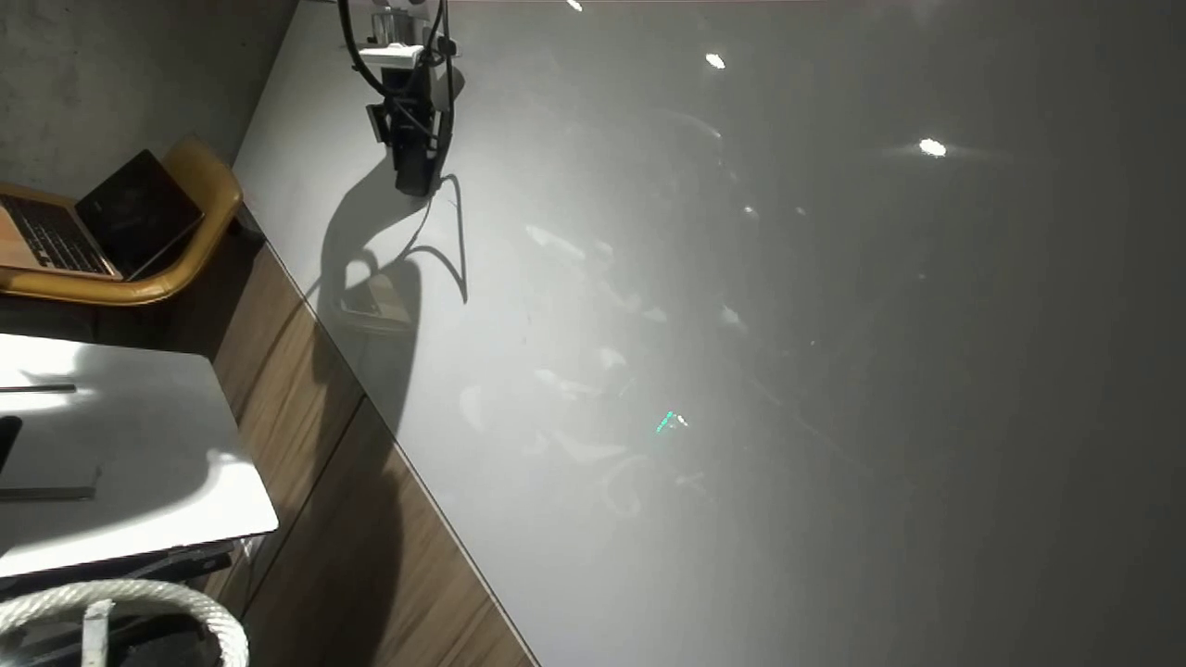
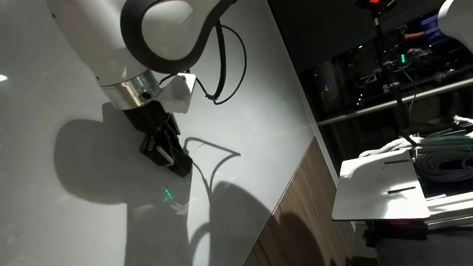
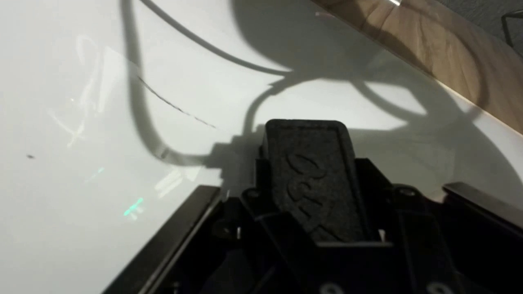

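My gripper point(image 3: 312, 163) is shut on a dark block-shaped eraser point(image 3: 312, 179) with raised letters on its face, seen in the wrist view. The fingers grip its two long sides and its far end sticks out past them. In both exterior views the gripper point(image 1: 408, 120) point(image 2: 160, 146) holds the eraser point(image 1: 417, 173) point(image 2: 181, 163) over a large glossy white table top. I cannot tell whether the eraser touches the table top. A thin dark line point(image 3: 175, 107) is on the table top beyond the eraser in the wrist view.
Wood-look panelling point(image 1: 371, 519) borders the table top. A yellow chair point(image 1: 208, 185) holds a laptop point(image 1: 139, 213). A pale small table point(image 1: 120, 435) stands beside it. A cable point(image 2: 242, 55) loops from the arm. A green glow point(image 3: 132, 207) and strong arm shadows show on the table top.
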### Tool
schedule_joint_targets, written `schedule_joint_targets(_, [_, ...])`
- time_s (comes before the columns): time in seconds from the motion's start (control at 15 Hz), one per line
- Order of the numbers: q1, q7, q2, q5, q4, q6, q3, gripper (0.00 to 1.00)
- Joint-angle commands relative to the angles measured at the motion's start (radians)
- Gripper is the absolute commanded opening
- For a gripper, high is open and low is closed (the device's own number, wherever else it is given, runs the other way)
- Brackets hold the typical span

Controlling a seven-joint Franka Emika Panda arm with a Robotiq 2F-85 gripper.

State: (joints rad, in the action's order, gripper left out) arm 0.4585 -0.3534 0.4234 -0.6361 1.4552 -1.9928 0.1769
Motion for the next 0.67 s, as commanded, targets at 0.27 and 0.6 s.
schedule_joint_targets(0.27, [-0.174,0.023,-0.213,-0.017,0.286,-0.127,-0.072,0.3])
schedule_joint_targets(0.6, [-0.212,-0.023,-0.256,0.014,0.404,-0.192,-0.054,0.3])
